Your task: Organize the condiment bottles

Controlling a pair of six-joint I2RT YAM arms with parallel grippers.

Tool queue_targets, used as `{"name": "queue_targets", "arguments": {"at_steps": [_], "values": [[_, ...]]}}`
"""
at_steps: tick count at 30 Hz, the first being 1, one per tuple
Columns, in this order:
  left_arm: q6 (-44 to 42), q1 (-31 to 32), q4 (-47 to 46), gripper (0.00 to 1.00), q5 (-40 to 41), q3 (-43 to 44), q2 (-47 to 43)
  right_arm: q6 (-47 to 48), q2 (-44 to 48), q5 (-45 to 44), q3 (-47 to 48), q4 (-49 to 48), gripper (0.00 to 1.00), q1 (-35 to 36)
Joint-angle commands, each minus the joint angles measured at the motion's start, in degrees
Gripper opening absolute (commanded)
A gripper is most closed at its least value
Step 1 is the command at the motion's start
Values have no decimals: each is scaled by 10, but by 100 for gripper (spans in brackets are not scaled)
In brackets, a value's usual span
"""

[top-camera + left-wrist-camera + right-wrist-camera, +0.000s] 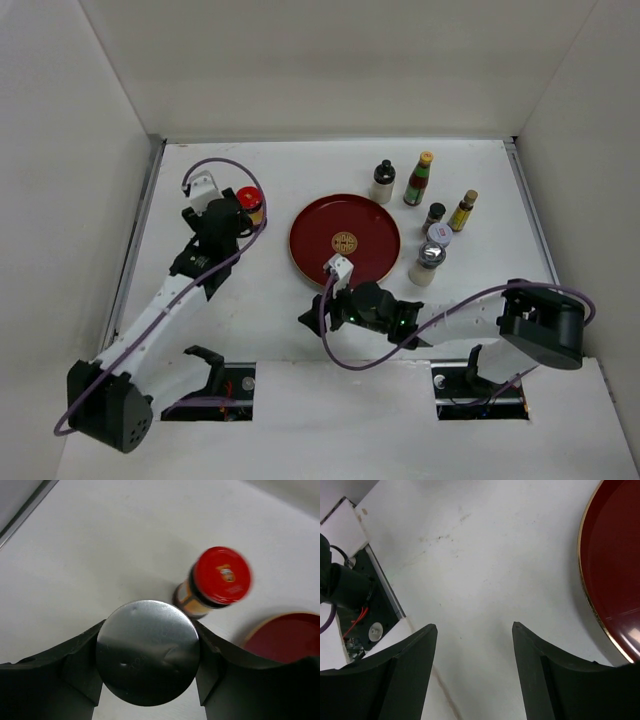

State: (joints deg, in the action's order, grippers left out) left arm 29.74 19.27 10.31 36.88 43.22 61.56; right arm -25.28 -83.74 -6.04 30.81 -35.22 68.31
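While overhead hides it | left end effector [148,642] clamps silver-capped bottle [147,655]

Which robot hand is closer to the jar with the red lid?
Left. The left gripper, shut on a silver-capped bottle, is right beside the red-lidded jar; the right gripper sits at the tray's near edge.

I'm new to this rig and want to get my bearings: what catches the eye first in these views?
A dark-red round tray with a gold emblem sits mid-table. Left of it, the left claw grips a silver-capped bottle right beside a red-capped jar. Six more bottles cluster off the tray's right and far side.
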Motion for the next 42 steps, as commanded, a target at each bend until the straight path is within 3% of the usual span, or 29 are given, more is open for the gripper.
{"name": "queue_targets", "arguments": {"at_steps": [1, 6, 10, 14, 19, 21, 29, 38, 40, 42], "values": [[-6, 61, -16, 35, 16, 67, -60, 8, -16, 27, 30, -34, 72, 6], [-12, 135, -82, 36, -25, 143, 65, 44, -18, 61, 32, -47, 85, 42], [-18, 151, -146, 36, -95, 212, 185, 118, -9, 18, 30, -49, 84, 98], [-24, 160, -157, 36, -126, 270, 268, 159, 33, -19, 1, -90, 71, 122], [-29, 158, -186, 36, -133, 270, 312, 162, 202, -47, -77, -134, 39, 116], [-30, 155, -203, 36, -142, 263, 320, 151, 289, -49, -108, -144, 32, 101], [-49, 155, -246, 36, -155, 284, 371, 141, 494, -119, -147, -127, 37, 49], [-86, 161, -246, 37, -126, 354, 452, 123, 436, -100, -152, -138, 39, 21], [-102, 167, -246, 43, -114, 361, 461, 116, 432, -100, -157, -146, 39, 20], [-109, 171, -240, 56, -103, 361, 467, 114, 442, -106, -163, -148, 39, 21]]}}
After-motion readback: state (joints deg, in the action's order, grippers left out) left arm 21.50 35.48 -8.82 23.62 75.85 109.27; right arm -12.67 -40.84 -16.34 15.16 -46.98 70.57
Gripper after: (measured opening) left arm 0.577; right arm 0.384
